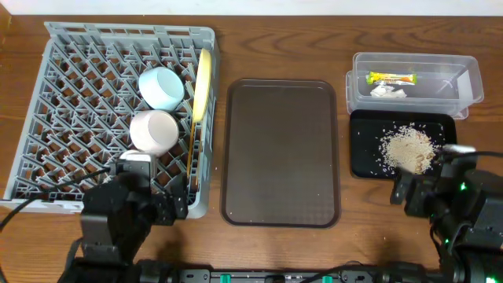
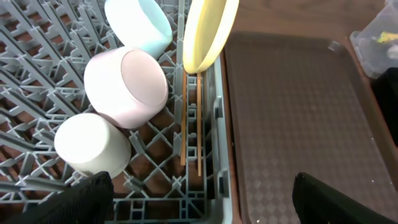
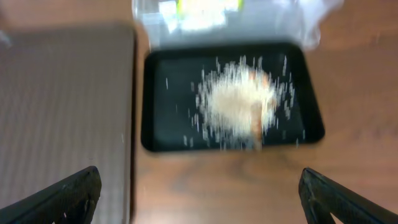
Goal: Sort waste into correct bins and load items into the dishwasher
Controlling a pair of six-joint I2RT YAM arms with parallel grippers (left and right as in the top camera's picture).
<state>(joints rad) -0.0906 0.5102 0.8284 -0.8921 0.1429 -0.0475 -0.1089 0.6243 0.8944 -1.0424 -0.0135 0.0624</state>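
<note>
Your left gripper hangs with its fingers spread wide and nothing between them, high over the near right corner of the grey dish rack, which fills the table's left end. Just ahead of it the two chopsticks lie side by side in the rack's right-hand channel. The yellow plate stands on edge over their far ends. To the left, the pinkish-white bowl rests on its side against the pegs, the light blue bowl lies beyond it, and a cream-white cup sits nearer you.

Your right gripper is also spread apart and empty, near the table's front right corner. Its view is blurred. Ahead of it the black tray carries a heap of rice grains. Behind that, toward the far right corner, the clear tub holds the snack wrapper and the paper scrap. The brown serving tray lies mid-table between rack and bins
</note>
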